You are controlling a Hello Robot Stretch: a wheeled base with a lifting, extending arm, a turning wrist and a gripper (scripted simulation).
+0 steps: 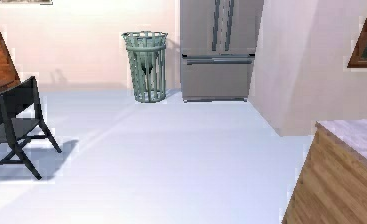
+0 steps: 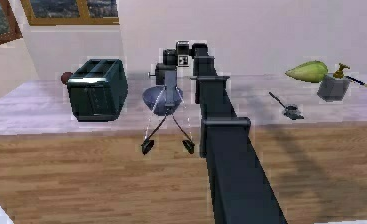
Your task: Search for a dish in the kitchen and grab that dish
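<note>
Likely the grab step: the arm [image 2: 231, 150] lies out over the counter [image 2: 41, 108], gripper [image 2: 168, 147] by a round grey shape [image 2: 163, 97]; whether it holds anything cannot be told. Next, a gentle lift.

The fridge [image 1: 219, 50] is steel grey, the slatted bin [image 1: 146, 66] teal green and the chair [image 1: 16, 125] black, against pinkish-cream walls [image 1: 81, 40] and a pale bluish-white floor [image 1: 161, 150]. The toaster [image 2: 98, 88] is dark green, the arm [image 2: 231, 150] and gripper [image 2: 168, 147] near-black. The countertop [image 2: 31, 105] is pale mottled stone over brown wood-grain fronts [image 2: 91, 175], with a yellow-green thing [image 2: 308, 71] and a grey dispenser [image 2: 334, 85].
</note>
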